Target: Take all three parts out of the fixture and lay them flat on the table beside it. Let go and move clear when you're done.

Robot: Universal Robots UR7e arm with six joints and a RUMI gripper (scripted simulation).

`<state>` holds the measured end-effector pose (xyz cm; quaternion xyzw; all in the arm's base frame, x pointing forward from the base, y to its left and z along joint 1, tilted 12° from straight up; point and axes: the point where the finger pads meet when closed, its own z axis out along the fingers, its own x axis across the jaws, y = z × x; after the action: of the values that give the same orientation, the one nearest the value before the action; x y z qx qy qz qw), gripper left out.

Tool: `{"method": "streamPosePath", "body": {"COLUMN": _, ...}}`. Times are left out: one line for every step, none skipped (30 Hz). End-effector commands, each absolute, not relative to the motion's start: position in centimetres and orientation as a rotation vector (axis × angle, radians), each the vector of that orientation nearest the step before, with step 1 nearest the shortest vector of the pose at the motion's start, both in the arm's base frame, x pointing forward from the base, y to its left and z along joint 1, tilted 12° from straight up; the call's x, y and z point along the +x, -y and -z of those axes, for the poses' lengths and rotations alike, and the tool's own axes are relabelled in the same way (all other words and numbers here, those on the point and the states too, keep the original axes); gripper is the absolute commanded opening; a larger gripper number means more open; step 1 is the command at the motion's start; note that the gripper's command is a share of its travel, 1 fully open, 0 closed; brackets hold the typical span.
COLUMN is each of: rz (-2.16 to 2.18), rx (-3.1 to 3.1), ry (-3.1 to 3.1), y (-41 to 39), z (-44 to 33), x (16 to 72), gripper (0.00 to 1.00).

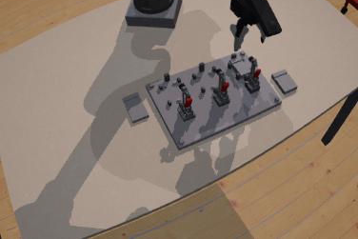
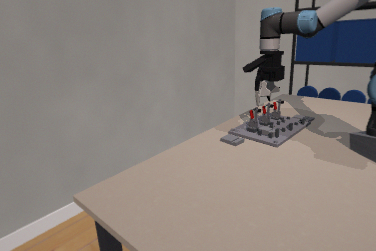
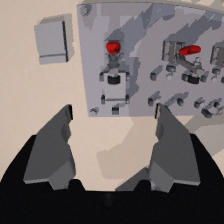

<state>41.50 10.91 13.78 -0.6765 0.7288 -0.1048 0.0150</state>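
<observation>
The grey fixture plate [image 1: 167, 119] [image 2: 242, 132] [image 3: 95, 50] carries three toggle clamps with red handles; the one at the gripper's end [image 1: 252, 84] [image 3: 114, 56] has its black tip above a part's edge in the wrist view. That grey part [image 1: 242, 68] [image 3: 115, 92] sits among pins in the fixture. A second grey part [image 1: 285, 82] [image 2: 233, 140] [image 3: 50, 42] lies flat on the table beside the plate's right end. A third [image 1: 136, 109] lies flat beside the left end. My gripper [image 1: 250, 37] [image 2: 263, 100] [image 3: 113, 104] is open and empty, above the plate's edge near the seated part.
The other two clamps [image 1: 221, 94] [image 1: 187, 109] stand up from the plate, with several dark pins [image 1: 202, 67] behind them. The robot's base block [image 1: 153, 15] stands at the back of the table. The table's front edge [image 1: 200, 187] runs beyond the plate in the top view.
</observation>
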Motion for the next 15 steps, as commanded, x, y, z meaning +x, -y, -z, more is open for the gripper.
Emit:
{"method": "streamPosePath", "body": {"rz": 0.328, "rx": -2.104, "ry": -2.267, "y": -11.0, "z": -13.7, "x": 40.0, "gripper": 0.59}}
{"method": "streamPosePath", "body": {"rz": 0.328, "rx": -2.104, "ry": -2.267, "y": -11.0, "z": -13.6, "x": 39.7, "gripper": 0.59}}
{"method": "streamPosePath", "body": {"rz": 0.328, "rx": -2.104, "ry": -2.267, "y": -11.0, "z": -13.6, "x": 39.5, "gripper": 0.59}}
{"method": "streamPosePath", "body": {"rz": 0.328, "rx": -2.104, "ry": -2.267, "y": -11.0, "z": -13.5, "x": 39.3, "gripper": 0.59}}
{"method": "streamPosePath", "body": {"rz": 0.328, "rx": -2.104, "ry": -2.267, "y": -11.1, "z": -13.5, "x": 39.1, "gripper": 0.59}}
{"method": "streamPosePath", "body": {"rz": 0.328, "rx": -2.104, "ry": -2.267, "y": -11.1, "z": -13.5, "x": 39.0, "gripper": 0.59}}
{"method": "streamPosePath", "body": {"rz": 0.328, "rx": -2.104, "ry": -2.267, "y": -11.1, "z": -13.5, "x": 38.9, "gripper": 0.59}}
{"method": "streamPosePath", "body": {"rz": 0.328, "rx": -2.104, "ry": -2.267, "y": -11.1, "z": -13.4, "x": 38.8, "gripper": 0.59}}
{"method": "streamPosePath", "body": {"rz": 0.328, "rx": -2.104, "ry": -2.267, "y": -11.1, "z": -13.4, "x": 38.8, "gripper": 0.59}}
{"method": "streamPosePath", "body": {"rz": 0.328, "rx": -2.104, "ry": -2.267, "y": -11.1, "z": -13.4, "x": 38.7, "gripper": 0.59}}
{"method": "streamPosePath", "body": {"rz": 0.328, "rx": -2.104, "ry": -2.267, "y": -11.1, "z": -13.4, "x": 38.7, "gripper": 0.59}}
{"method": "streamPosePath", "body": {"rz": 0.328, "rx": -2.104, "ry": -2.267, "y": -11.1, "z": -13.4, "x": 38.7, "gripper": 0.59}}
{"method": "streamPosePath", "body": {"rz": 0.328, "rx": -2.104, "ry": -2.267, "y": -11.1, "z": -13.4, "x": 38.7, "gripper": 0.59}}
{"method": "streamPosePath", "body": {"rz": 0.328, "rx": -2.104, "ry": -2.267, "y": -11.1, "z": -13.4, "x": 38.7, "gripper": 0.59}}
{"method": "streamPosePath", "body": {"rz": 0.328, "rx": -2.104, "ry": -2.267, "y": -11.1, "z": -13.4, "x": 38.7, "gripper": 0.59}}
